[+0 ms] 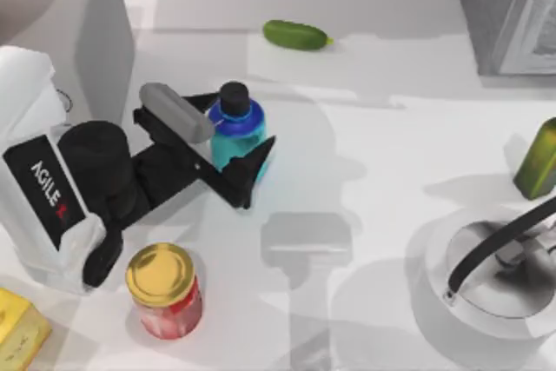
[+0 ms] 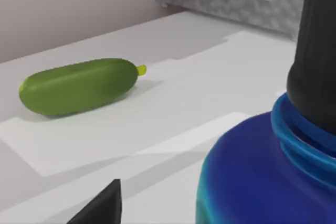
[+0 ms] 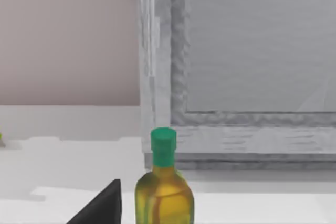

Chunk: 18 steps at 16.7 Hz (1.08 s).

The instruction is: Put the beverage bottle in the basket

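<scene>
Our left gripper (image 1: 233, 155) sits at the table's left-centre, its fingers spread on either side of the beverage bottle (image 1: 236, 135), one black finger (image 1: 250, 173) on the near side and the other on the far side; whether the pads actually touch the bottle's body we can't tell, so the claw reads as wide and around the bottle, not visibly clamped. Bottle stands upright on the table (image 1: 373, 154), black cap up, blue shoulder, cyan body. In the left wrist view the bottle's blue shoulder (image 2: 252, 182) and cap are very close up, with one dark fingertip (image 2: 102, 205) low in frame and a green cucumber (image 2: 79, 86) lying on the table beyond. Cucumber (image 1: 296, 35) is at the far side of the table, well apart from the bottle. The basket (image 1: 486, 280) is at the near right, black handle arched over its shiny inside. An olive-green bottle (image 1: 539, 160) stands just beyond the basket. A red jar (image 1: 165, 291) with gold lid stands near the left arm, on the near side. A yellow object (image 1: 19, 329) is at the near left corner. Our right gripper's state: cannot tell; its wrist view faces the olive-green bottle (image 3: 164, 187).
</scene>
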{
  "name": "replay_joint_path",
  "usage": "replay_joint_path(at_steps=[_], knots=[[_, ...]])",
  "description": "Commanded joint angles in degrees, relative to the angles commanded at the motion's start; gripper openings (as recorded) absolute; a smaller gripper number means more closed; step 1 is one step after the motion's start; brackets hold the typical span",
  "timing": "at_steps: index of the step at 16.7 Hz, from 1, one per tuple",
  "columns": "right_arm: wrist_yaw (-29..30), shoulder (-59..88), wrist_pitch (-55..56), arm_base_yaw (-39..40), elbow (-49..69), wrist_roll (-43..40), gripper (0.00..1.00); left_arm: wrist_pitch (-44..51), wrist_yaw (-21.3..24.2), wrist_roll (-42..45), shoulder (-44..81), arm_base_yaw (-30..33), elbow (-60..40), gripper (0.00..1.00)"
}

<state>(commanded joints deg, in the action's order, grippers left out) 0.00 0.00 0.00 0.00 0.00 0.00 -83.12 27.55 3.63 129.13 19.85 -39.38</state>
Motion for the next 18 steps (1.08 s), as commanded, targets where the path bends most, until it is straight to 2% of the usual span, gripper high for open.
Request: replay_joint_path(at_steps=[6,18], knots=[[0.0,0.0,0.0,0.0,0.0,0.0,1.0,-0.3,-1.0,-0.2,1.0,1.0,-0.8,1.0],[0.0,0.0,0.0,0.0,0.0,0.0,1.0,-0.3,-1.0,-0.2,1.0,1.0,-0.8,0.1]])
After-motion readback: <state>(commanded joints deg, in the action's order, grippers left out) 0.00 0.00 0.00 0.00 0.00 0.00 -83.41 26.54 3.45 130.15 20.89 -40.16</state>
